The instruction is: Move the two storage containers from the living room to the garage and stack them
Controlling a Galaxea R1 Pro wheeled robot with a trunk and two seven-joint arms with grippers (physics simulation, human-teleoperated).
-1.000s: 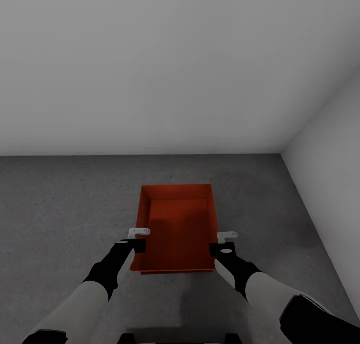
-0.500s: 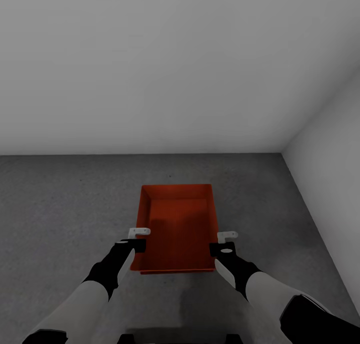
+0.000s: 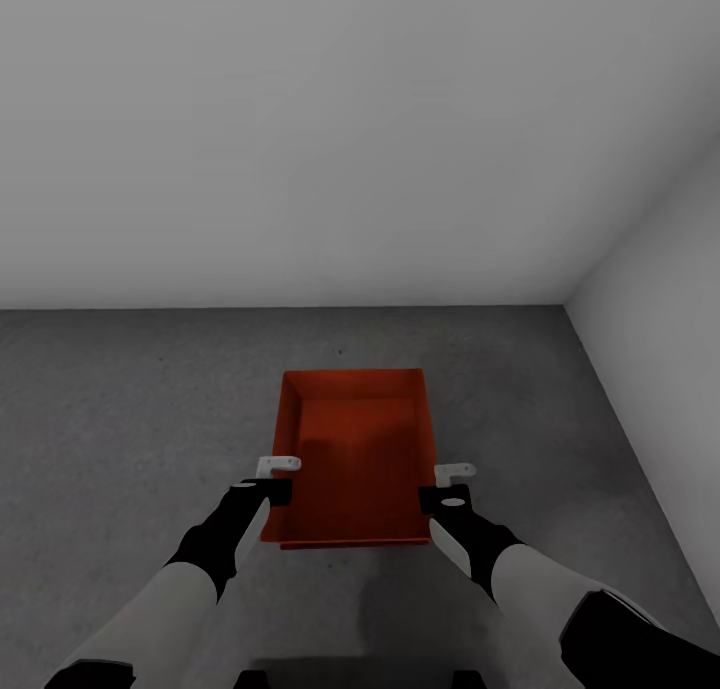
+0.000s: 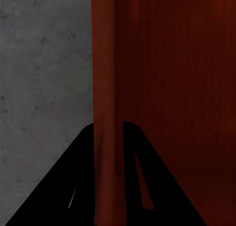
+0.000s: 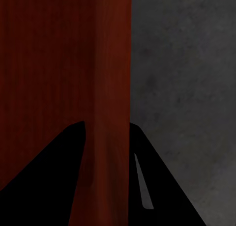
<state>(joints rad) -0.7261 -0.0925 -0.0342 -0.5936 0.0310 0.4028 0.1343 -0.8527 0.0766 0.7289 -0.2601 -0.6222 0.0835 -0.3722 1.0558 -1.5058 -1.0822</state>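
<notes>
Left end effector (image 3: 277, 474): pinching the bin's (image 3: 355, 454) left wall, fingers straddling it.
Bin: sitting over the garage floor (image 3: 120, 419), near the far wall; contact is unclear.
Right end effector (image 3: 455, 477): clamping the right wall.
Change: nothing is shifting since a second ago; release is probably pending.

A: Arm pose?
B: Both arms reach forward and down, angled inward, forearms white, wrists black.
A: Left pincer (image 3: 279, 465)?
B: Clamped on the storage container (image 3: 352, 449), one finger either side of its left wall.
A: Right pincer (image 3: 455, 470)?
B: Same, closed astride the right wall.
</notes>
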